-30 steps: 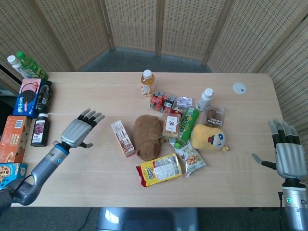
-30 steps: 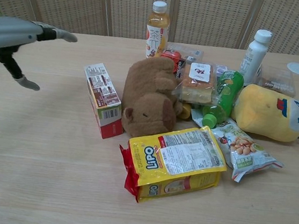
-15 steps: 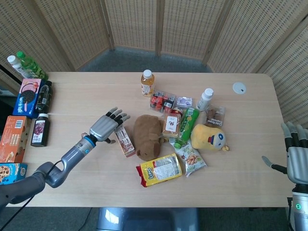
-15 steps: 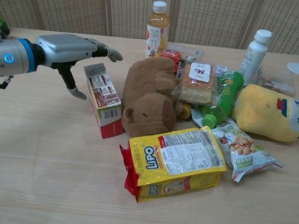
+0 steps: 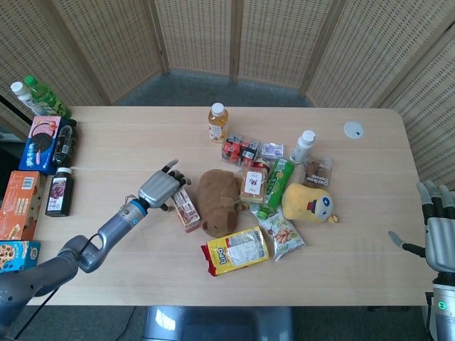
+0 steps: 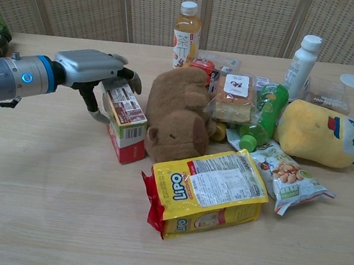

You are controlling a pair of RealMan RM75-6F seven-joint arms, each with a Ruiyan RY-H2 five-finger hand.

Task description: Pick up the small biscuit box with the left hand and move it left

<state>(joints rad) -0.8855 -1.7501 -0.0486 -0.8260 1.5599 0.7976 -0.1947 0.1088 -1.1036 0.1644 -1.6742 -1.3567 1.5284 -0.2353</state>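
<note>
The left hand (image 6: 97, 72) wraps the far end of the small biscuit box (image 6: 122, 120), fingers curled over its top and the thumb down its left side. The box lies on the table (image 6: 40, 206), just beside the brown plush toy (image 6: 175, 116). At the table's right edge, the right hand (image 5: 439, 231) hangs with fingers spread, holding nothing.

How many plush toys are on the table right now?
2. The brown plush lies mid-table, just right of the small biscuit box; the yellow plush lies further right. More could be hidden under the snack pile.
</note>
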